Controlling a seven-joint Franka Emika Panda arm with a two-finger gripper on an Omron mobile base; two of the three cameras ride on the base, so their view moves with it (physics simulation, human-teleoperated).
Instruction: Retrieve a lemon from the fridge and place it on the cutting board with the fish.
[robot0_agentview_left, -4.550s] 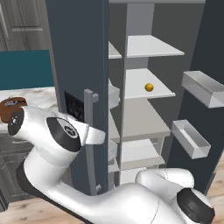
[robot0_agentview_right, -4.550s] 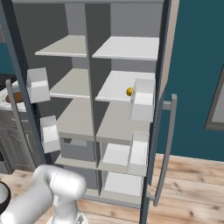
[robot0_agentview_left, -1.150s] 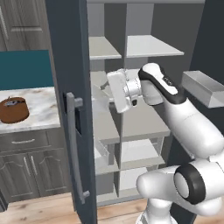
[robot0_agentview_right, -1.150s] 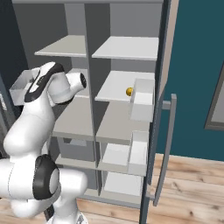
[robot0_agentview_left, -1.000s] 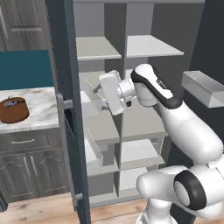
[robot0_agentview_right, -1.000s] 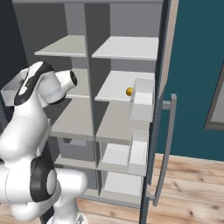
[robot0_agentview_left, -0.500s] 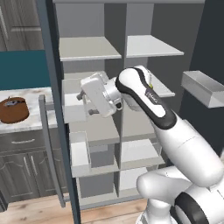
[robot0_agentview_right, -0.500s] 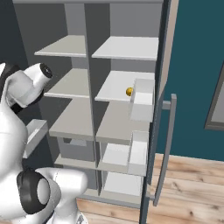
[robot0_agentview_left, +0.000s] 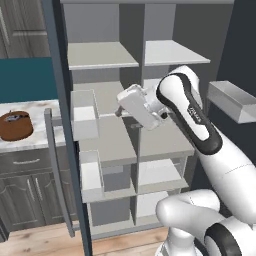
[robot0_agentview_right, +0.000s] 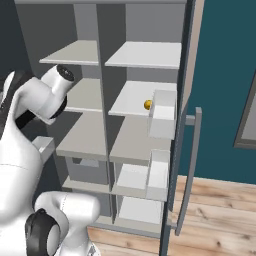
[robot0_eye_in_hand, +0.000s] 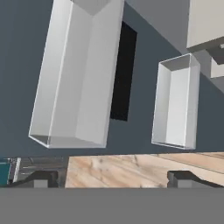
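Note:
The fridge (robot0_agentview_left: 103, 54) stands with both doors wide open, its pale shelves bare but for the lemon. The lemon (robot0_agentview_right: 148, 104) lies on the middle right shelf, close to the right door's upper bin (robot0_agentview_right: 163, 119). My gripper (robot0_agentview_left: 120, 110) hangs in front of the middle left shelf, well left of the lemon, facing the left door (robot0_agentview_left: 62, 100). In the hand view its fingertips (robot0_eye_in_hand: 41, 178) stand far apart with nothing between them, so it is open. The cutting board (robot0_agentview_left: 15, 126) with the fish (robot0_agentview_left: 14, 118) rests on the marble counter at the far left.
Two bins (robot0_agentview_left: 84, 115) hang inside the left door, also seen close up as the large bin (robot0_eye_in_hand: 76, 74). The left door's handle (robot0_agentview_left: 56, 170) juts toward the counter. The right door's handle (robot0_agentview_right: 188, 170) and a bin (robot0_agentview_left: 232, 101) flank the right side. Wood floor lies below.
The left door has swung from half open to wide open. My hand followed it leftward, then drew back to the right, away from the door.

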